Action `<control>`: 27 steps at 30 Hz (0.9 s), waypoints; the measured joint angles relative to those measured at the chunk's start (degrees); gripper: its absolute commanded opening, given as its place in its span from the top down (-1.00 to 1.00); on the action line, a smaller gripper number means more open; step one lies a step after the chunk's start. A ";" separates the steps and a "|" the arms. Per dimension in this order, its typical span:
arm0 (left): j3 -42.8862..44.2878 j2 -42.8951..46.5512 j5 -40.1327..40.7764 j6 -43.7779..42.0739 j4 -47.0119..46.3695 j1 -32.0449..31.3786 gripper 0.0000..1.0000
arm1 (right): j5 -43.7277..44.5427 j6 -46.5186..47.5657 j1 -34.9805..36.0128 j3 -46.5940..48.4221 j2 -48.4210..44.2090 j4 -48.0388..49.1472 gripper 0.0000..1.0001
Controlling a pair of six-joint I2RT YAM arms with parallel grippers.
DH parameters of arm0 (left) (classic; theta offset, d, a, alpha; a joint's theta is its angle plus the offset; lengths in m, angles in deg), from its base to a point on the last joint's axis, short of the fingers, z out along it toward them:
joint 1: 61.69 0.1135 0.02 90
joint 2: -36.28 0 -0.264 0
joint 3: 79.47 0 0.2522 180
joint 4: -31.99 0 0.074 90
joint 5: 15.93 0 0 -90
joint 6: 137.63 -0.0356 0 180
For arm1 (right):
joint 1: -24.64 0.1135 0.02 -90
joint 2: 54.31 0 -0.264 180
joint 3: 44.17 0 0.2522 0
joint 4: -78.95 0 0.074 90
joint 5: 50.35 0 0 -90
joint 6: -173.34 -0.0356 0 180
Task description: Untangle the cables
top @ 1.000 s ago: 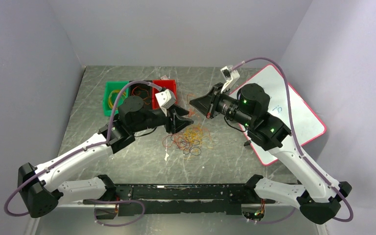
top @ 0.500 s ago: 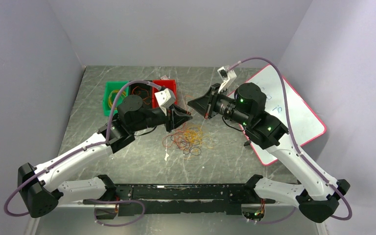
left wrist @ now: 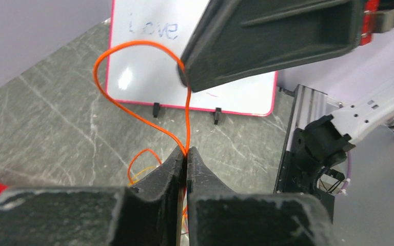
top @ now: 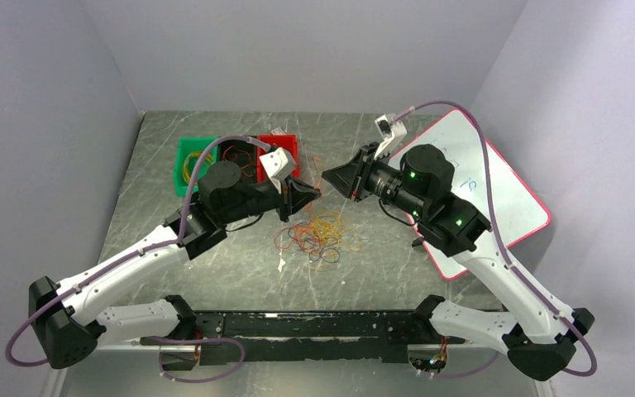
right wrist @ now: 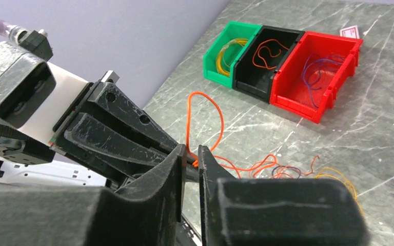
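A loose pile of thin cables (top: pixel 322 236) in orange, red, yellow and dark colours lies on the table between the arms. Above it my left gripper (top: pixel 317 195) and right gripper (top: pixel 327 176) meet tip to tip. In the left wrist view the left gripper (left wrist: pixel 186 152) is shut on an orange cable (left wrist: pixel 187 118), which loops up to a right finger (left wrist: pixel 267 41). In the right wrist view the right gripper (right wrist: pixel 192 152) shows a narrow gap. The orange cable (right wrist: pixel 188 123) passes its tips, and the pile (right wrist: pixel 287 169) lies below.
Three small bins stand at the back left: a green bin (right wrist: pixel 218 72) with yellow cables, a black bin (right wrist: pixel 254 87) with an orange one, and a red bin (right wrist: pixel 297 102) with blue ones. A pink-edged whiteboard (top: pixel 496 190) lies at the right.
The left jaws have closed onto the orange cable. The right jaws, shut before, have parted a little. Both grippers stay close together above the pile.
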 measured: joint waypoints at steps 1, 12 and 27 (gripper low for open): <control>0.00 0.09 0.94 0.02 0.66 0.00 0.86 | 0.42 0.02 0.00 -0.26 -0.31 -0.02 0.42; 1.60 -0.52 8.15 0.81 8.48 7.10 0.86 | 5.22 0.48 0.00 -2.16 -4.83 -0.87 0.09; 12.41 -10.47 12.11 -2.38 15.08 28.72 0.86 | 6.32 2.05 0.00 -6.36 -6.08 -2.16 0.08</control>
